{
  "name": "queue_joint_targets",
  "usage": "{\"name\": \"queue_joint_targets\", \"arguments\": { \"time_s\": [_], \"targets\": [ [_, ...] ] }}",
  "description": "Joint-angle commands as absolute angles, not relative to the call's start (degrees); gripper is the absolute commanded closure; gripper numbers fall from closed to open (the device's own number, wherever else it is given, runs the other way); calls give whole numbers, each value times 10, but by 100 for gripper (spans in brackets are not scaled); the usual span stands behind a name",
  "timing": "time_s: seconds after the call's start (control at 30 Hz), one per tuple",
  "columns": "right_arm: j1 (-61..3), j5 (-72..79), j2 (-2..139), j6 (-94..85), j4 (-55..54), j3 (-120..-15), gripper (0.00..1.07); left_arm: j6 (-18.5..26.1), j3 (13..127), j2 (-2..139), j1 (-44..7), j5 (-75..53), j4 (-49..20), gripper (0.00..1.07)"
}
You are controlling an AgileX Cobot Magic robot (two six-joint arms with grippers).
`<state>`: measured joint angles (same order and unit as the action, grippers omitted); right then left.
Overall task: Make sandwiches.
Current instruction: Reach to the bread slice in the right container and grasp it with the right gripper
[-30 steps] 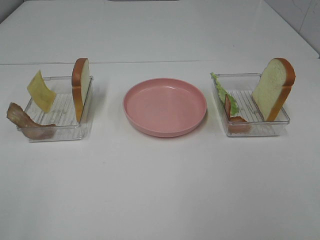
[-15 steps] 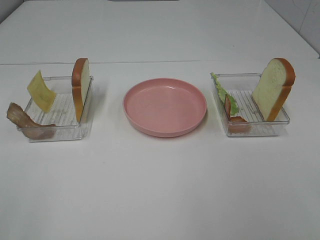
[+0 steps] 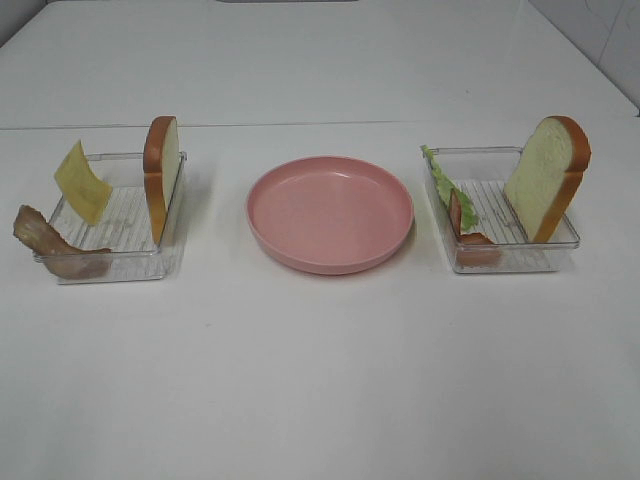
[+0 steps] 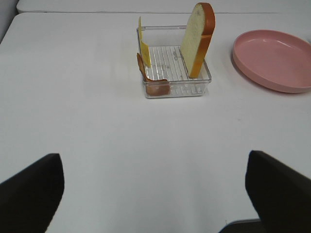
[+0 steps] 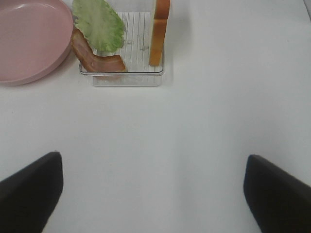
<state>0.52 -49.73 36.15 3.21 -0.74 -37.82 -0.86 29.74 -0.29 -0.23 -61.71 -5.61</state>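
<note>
**High view:** pink plate (image 3: 330,213) mid-counter (image 3: 320,380). At its 9 o'clock, left tray (image 3: 128,230) with bread slice (image 3: 160,190), cheese (image 3: 82,183) and bacon strip (image 3: 45,238) — at 3 o'clock, right tray (image 3: 520,258) with second slice (image 3: 545,178), lettuce (image 3: 447,185) and second strip (image 3: 462,222).
**Left wrist:** left claw (image 4: 153,160) spread apart.
**Right wrist:** right claw (image 5: 153,159) spread apart.

The left claw (image 4: 154,194) and the right claw (image 5: 153,194) are blunt-tipped and matte black

Bread slices (image 3: 160,178) stand upright in trays (image 3: 135,266) beside leaning cheese (image 3: 81,183), bacon strips (image 3: 42,238) and lettuce (image 3: 446,185)
</note>
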Motion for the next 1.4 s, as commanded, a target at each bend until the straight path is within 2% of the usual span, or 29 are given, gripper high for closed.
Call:
{"name": "queue_joint_targets", "arguments": {
  "time_s": [0.03,0.23,0.5,0.8,1.1,1.4],
  "targets": [
    [7,-490,421,41,-10,-414,9,-9,296,-10,-1,-615,-60,14],
    [7,-480,574,41,-10,-513,9,-9,296,-10,-1,-615,-60,14],
    [7,-412,677,40,-55,-548,9,-9,296,-10,-1,-615,-60,14],
    [7,-450,816,40,8,-646,9,-9,296,-10,-1,-615,-60,14],
    [7,-432,892,41,18,-714,9,-9,296,-10,-1,-615,-60,14],
    [7,-396,930,39,16,-723,9,-9,296,-10,-1,-615,-60,14]
  ]
}}
